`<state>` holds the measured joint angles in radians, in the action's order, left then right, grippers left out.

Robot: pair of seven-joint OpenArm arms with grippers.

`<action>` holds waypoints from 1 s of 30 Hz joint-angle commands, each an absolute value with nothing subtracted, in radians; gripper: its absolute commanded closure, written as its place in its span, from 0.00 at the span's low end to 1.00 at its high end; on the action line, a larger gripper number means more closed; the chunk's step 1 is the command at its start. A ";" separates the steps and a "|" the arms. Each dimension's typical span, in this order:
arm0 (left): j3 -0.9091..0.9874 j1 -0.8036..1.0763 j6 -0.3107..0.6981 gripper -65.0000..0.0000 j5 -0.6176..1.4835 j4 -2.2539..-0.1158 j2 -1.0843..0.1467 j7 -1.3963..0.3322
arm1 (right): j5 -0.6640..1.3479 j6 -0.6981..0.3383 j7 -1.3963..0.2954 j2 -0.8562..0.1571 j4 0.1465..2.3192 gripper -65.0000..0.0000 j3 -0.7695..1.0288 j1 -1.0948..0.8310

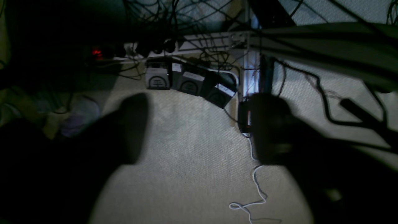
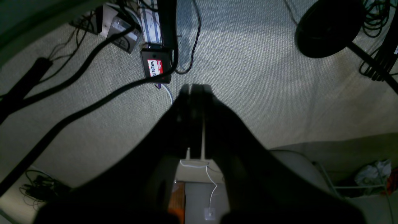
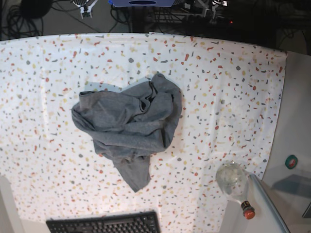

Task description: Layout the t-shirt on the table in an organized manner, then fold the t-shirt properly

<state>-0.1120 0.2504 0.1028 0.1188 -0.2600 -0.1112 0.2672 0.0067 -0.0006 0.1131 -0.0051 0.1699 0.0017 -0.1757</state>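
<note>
Grey t-shirt [image 3: 129, 126]: crumpled heap near centre of speckled table [image 3: 233, 82], one end trailing toward keyboard [image 3: 104, 224]. Clear bottle [image 3: 234, 183] at table's near right corner. Left gripper [image 1: 199, 127]: fingers spread apart, empty, above carpet [image 1: 192, 161]. Right gripper [image 2: 196, 88]: fingers pressed together, empty, above white cable [image 2: 168, 93].

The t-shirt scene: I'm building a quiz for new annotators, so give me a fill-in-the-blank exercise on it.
1. The t-shirt lies ____ on the table, not spread flat.
2. The right gripper has its jaws ____.
3. The left gripper has its jaws ____.
4. At the table's near edge sits a black ____.

Missing words: crumpled; shut; open; keyboard
</note>
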 commanded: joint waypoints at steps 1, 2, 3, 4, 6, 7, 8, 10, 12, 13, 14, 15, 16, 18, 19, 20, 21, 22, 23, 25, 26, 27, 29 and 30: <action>-0.111 0.260 0.101 0.21 0.119 -0.260 -0.117 0.278 | 0.007 -0.001 0.116 -0.008 0.170 1.00 0.002 -0.182; -0.111 0.260 0.101 0.22 0.119 -0.260 -0.117 0.278 | 0.007 -0.001 0.116 -0.008 0.170 1.00 0.002 -0.182; -0.111 0.260 0.101 0.25 0.119 -0.260 -0.117 0.278 | 0.007 -0.001 0.116 -0.008 0.170 1.00 0.002 -0.182; -0.111 0.260 0.101 0.29 0.119 -0.259 -0.117 0.278 | 0.007 -0.001 0.116 -0.008 0.170 1.00 0.002 -0.182; -0.111 0.260 0.101 0.38 0.119 -0.259 -0.117 0.278 | 0.007 -0.001 0.116 -0.008 0.170 1.00 0.002 -0.182; -0.111 0.260 0.101 0.43 0.119 -0.259 -0.117 0.278 | 0.007 -0.001 0.116 -0.008 0.170 1.00 0.001 -0.182; -0.111 0.260 0.101 0.49 0.119 -0.259 -0.117 0.278 | 0.005 -0.001 0.116 -0.010 0.170 1.00 0.001 -0.182; -0.111 0.260 0.101 0.61 0.119 -0.259 -0.117 0.278 | 0.005 -0.001 0.116 -0.010 0.170 1.00 0.001 -0.182; -0.111 0.260 0.101 0.79 0.119 -0.259 -0.117 0.278 | 0.005 -0.001 0.116 -0.010 0.170 1.00 -0.001 -0.182; -0.111 0.260 0.101 0.90 0.119 -0.259 -0.117 0.278 | 0.004 -0.001 0.116 -0.010 0.170 1.00 -0.001 -0.182; -0.111 0.260 0.101 1.00 0.119 -0.259 -0.117 0.278 | 0.004 -0.001 0.116 -0.010 0.170 1.00 -0.002 -0.182; -0.111 0.260 0.101 1.00 0.119 -0.259 -0.117 0.280 | 0.004 -0.001 0.116 -0.013 0.170 1.00 -0.002 -0.182; -0.111 0.260 0.101 1.00 0.119 -0.259 -0.117 0.280 | 0.004 -0.001 0.116 -0.022 0.170 1.00 -0.002 -0.182; -0.111 0.260 0.101 1.00 0.119 -0.259 -0.117 0.280 | 0.004 -0.001 0.116 -0.028 0.170 1.00 -0.002 -0.182; -0.111 0.260 0.101 1.00 0.119 -0.259 -0.117 0.280 | 0.004 -0.001 0.116 -0.031 0.170 1.00 -0.004 -0.182; -0.111 0.260 0.101 1.00 0.119 -0.259 -0.119 0.280 | 0.004 -0.001 0.116 -0.041 0.170 1.00 -0.004 -0.182; -0.111 0.260 0.101 1.00 0.119 -0.259 -0.119 0.280 | 0.004 -0.001 0.116 -0.051 0.170 1.00 -0.002 -0.180; -0.111 0.260 0.101 1.00 0.119 -0.259 -0.120 0.280 | 0.004 -0.001 0.116 -0.058 0.170 1.00 -0.002 -0.180; -0.111 0.262 0.101 1.00 0.119 -0.259 -0.124 0.282 | 0.004 -0.001 0.116 -0.059 0.171 1.00 -0.002 -0.180; -0.111 0.262 0.101 1.00 0.122 -0.259 -0.125 0.282 | 0.004 -0.001 0.116 -0.065 0.179 1.00 0.001 -0.180; -0.101 0.262 0.101 1.00 0.125 -0.259 -0.125 0.282 | 0.004 -0.001 0.116 -0.073 0.191 1.00 0.001 -0.180; -0.099 0.262 0.101 1.00 0.127 -0.260 -0.125 0.282 | 0.004 -0.001 0.116 -0.073 0.199 1.00 0.001 -0.182; -0.108 0.262 0.101 1.00 0.127 -0.260 -0.125 0.282 | 0.005 -0.001 0.114 -0.073 0.203 1.00 0.002 -0.182; -0.111 0.262 0.101 1.00 0.119 -0.260 -0.125 0.282 | 0.007 -0.001 0.114 -0.073 0.203 1.00 0.002 -0.182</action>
<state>-0.1116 0.2497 0.1024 0.1211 -0.2592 -0.1219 0.2733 0.0063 -0.0006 0.1143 -0.0650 0.2031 -0.0017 -0.1749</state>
